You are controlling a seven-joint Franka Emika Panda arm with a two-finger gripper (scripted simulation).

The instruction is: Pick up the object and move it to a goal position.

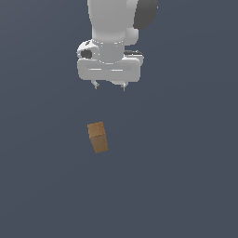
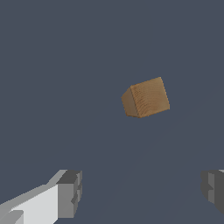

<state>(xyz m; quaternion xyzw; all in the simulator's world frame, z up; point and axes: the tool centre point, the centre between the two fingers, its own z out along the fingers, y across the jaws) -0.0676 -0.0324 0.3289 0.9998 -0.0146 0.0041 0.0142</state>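
Spreading across both views, the flat, dark slate-blue surface (image 1: 186,186) is the largest thing on show, plain and unmarked. Above it in the exterior view hangs the white Franka arm (image 1: 111,28), its rounded wrist section ending in a wide white hand body. Under that body sits the white gripper with short grey fingertips (image 1: 109,86), pointing straight down; its jaws stand wide apart with nothing between them. In the wrist view the two grey fingertip pads (image 2: 70,192) appear far from one another, one at each side of the picture, with bare surface in the gap.

The small tan-brown rectangular block with a wood-like grain (image 1: 97,137) rests on the surface below the gripper, well apart from it and slightly toward the exterior view's left of the fingertips' midpoint. Its long axis looks roughly upright, and in the exterior view the outline leans, the top nearer the exterior view's left than the base. In the wrist view the block (image 2: 145,97) shows its square end face, turned askew to the line between the two fingertips.
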